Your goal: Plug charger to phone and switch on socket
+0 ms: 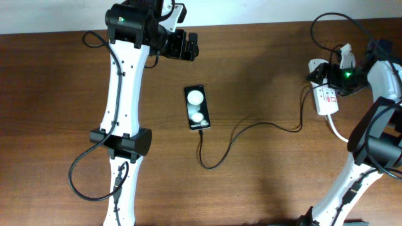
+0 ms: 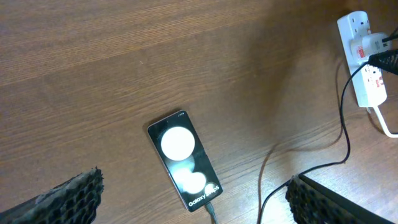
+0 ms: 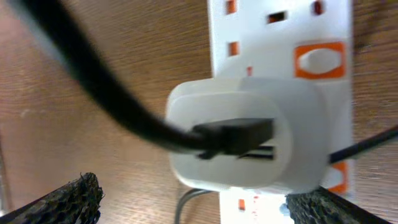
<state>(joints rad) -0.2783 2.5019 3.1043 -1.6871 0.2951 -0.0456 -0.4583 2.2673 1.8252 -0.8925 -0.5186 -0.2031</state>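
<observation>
The black phone (image 1: 197,107) lies face up mid-table with two white spots on its face. The thin black charger (image 1: 233,139) is plugged into the phone's near end, loops across the table and runs to the white socket (image 1: 325,95) at the right. My left gripper (image 1: 183,45) hovers open behind the phone; its wrist view shows the phone (image 2: 183,160), the charger (image 2: 342,124) and the socket (image 2: 362,56). My right gripper (image 3: 193,200) is open over the socket (image 3: 280,28), straddling a white adapter (image 3: 249,140) that holds the charger (image 3: 112,93).
An orange-rimmed switch (image 3: 319,60) sits on the socket beside the adapter. The socket's thick white cord (image 1: 338,133) runs toward the right arm's base. The robot's own black wires loop at the back right (image 1: 333,25) and front left (image 1: 81,176).
</observation>
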